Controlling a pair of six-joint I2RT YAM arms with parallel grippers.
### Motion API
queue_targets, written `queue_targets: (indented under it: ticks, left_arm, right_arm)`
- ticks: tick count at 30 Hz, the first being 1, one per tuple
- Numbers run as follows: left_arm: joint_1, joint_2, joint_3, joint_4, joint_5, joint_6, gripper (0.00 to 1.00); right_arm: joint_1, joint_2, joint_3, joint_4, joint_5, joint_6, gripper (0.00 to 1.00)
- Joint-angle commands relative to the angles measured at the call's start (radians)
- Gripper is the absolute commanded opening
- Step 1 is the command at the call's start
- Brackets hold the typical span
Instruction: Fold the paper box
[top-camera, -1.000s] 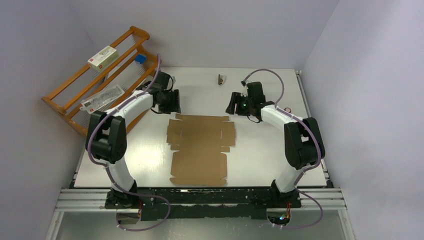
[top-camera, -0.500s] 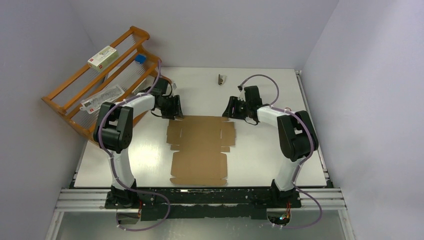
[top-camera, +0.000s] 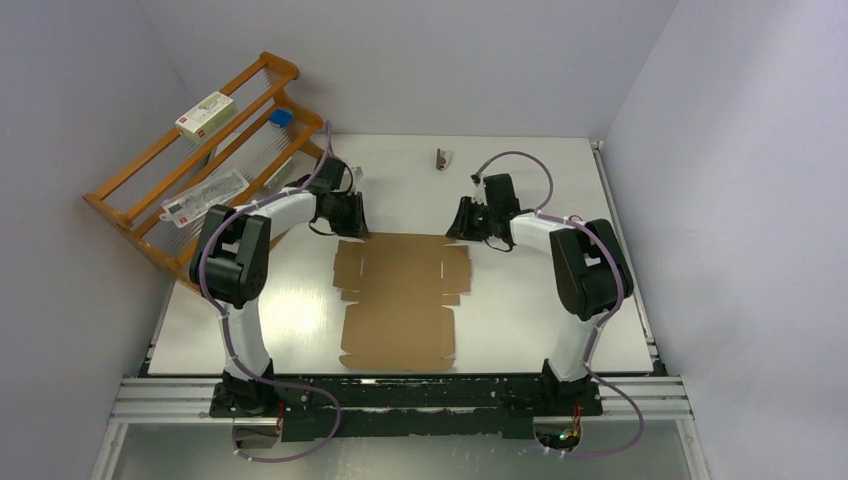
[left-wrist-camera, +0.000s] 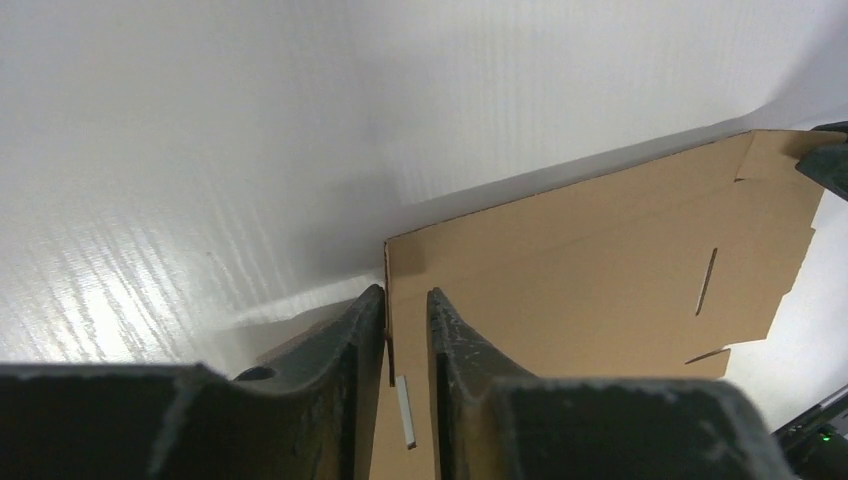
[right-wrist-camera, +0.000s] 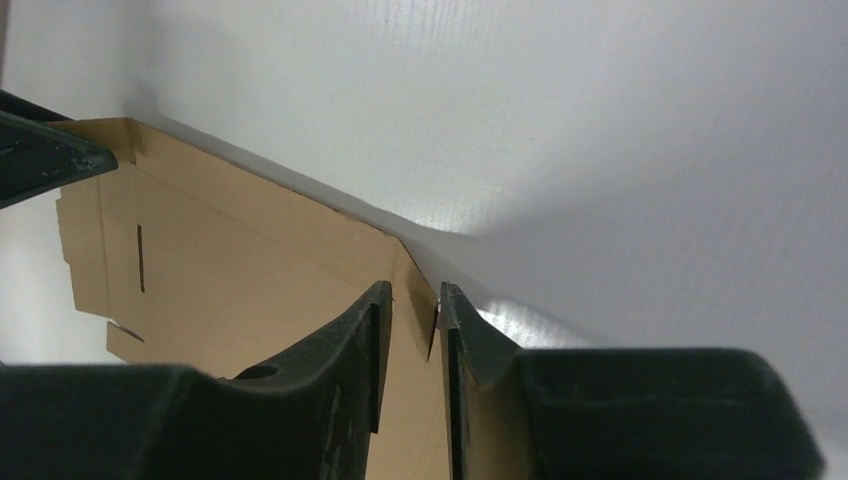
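Note:
The paper box (top-camera: 400, 290) is a flat brown die-cut cardboard sheet with flaps and slits, lying in the middle of the white table. My left gripper (top-camera: 355, 228) is at its far left corner. In the left wrist view its jaws (left-wrist-camera: 405, 292) stand a narrow gap apart, astride the sheet's (left-wrist-camera: 600, 250) left edge. My right gripper (top-camera: 458, 228) is at the far right corner. Its jaws (right-wrist-camera: 413, 288) are also slightly apart, astride the cardboard's (right-wrist-camera: 250, 260) right edge. Neither clamps the sheet.
An orange wooden rack (top-camera: 200, 150) stands at the far left, holding a white carton with red print (top-camera: 206, 113), a small blue item (top-camera: 281, 117) and a flat packet (top-camera: 205, 195). A small dark object (top-camera: 441, 158) lies at the table's far middle.
Both arms have lowered and moved inward, bringing each gripper from beside the sheet down onto its far corners. The sheet has not moved.

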Motion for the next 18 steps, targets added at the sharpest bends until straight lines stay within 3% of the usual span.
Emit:
queue_targets:
  ticks: [1,6,18]
  left_arm:
    - [-0.043,-0.057,-0.012,0.002,-0.063,0.011,0.25]
    - [-0.082,-0.081,-0.015,-0.023,-0.148,0.009,0.18]
    - [-0.216,-0.068,0.045,-0.118,-0.397,-0.047,0.1]
  right_arm:
    - [0.048,-0.013,0.036,-0.045,0.078,-0.014,0.26]
    - [0.124,-0.033,0.101,-0.157,0.27,-0.047,0.18]
    - [0.276,0.042,0.273,-0.333,0.613,-0.09,0.17]
